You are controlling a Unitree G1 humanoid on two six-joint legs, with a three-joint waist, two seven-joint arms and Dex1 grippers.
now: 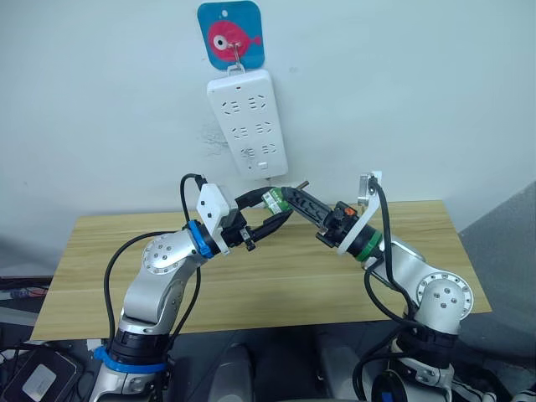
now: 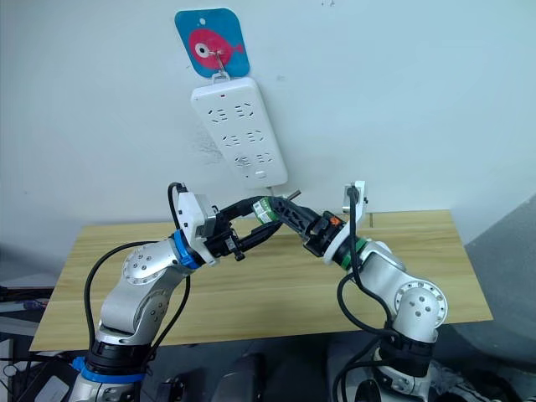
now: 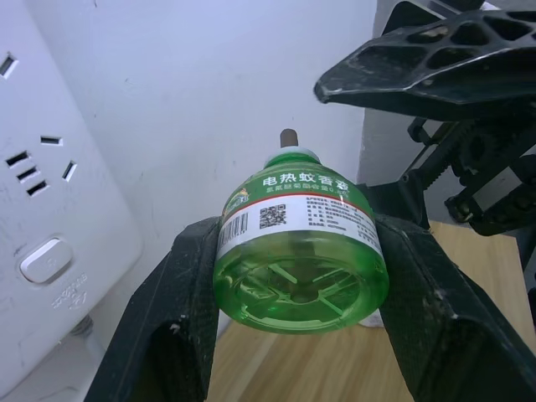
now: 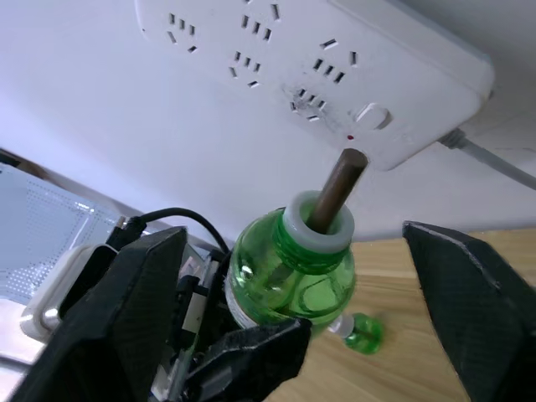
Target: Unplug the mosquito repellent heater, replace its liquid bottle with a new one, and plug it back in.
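The left gripper (image 3: 297,276) holds a green liquid bottle (image 3: 300,255) between its two black fingers (image 3: 180,310), pressed on both sides of it. The bottle's label reads, in Chinese, electric mosquito-repellent liquid, and a brown wick (image 4: 337,186) stands out of its white neck. The right gripper (image 4: 293,318) has its fingers spread wide on either side of the bottle's neck, not touching it. Beyond the bottle a second small green thing (image 4: 362,332) lies on the wooden table (image 1: 276,280); what it is cannot be made out. The heater itself I cannot find. Above both grippers a white power strip (image 1: 249,121) hangs on the pale wall under a blue hook plate (image 1: 230,33).
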